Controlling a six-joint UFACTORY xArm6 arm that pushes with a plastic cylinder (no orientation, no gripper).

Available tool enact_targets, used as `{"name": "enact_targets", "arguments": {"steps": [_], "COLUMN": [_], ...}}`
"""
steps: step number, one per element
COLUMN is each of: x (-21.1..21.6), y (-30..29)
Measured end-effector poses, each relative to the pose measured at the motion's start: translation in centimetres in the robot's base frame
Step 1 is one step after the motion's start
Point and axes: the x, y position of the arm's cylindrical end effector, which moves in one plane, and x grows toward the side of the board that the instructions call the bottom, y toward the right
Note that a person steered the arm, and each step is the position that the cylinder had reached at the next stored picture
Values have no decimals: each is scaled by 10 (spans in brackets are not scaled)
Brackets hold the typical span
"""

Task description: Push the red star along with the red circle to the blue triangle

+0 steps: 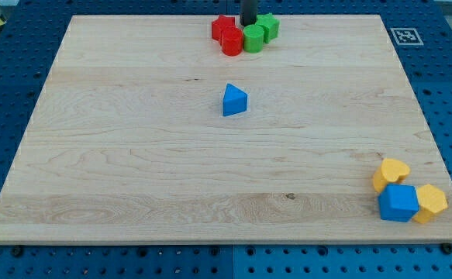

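A pale wooden board (132, 155) fills most of the frame, lying on a blue perforated table (8, 93). At the top centre, the dark rod comes down from the frame's upper edge, and my tip (248, 25) sits just above a tight cluster of four blocks: a red star-shaped block (224, 28) on the cluster's left, a red round block (232, 43) below it, a green round block (253, 38) touching that one, and a second green block (268, 26) at the right. A blue triangular block (234, 100) lies alone near the centre, well below the cluster. In the lower right corner sit a yellow heart-shaped block (391, 172), a blue block (398, 203) and a yellow block (430, 203), bunched together. A black-and-white marker (405, 36) shows at the upper right.
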Motion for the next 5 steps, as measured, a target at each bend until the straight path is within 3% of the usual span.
{"name": "enact_targets", "arguments": {"steps": [3, 5], "x": [-16, -17], "y": [7, -77]}}
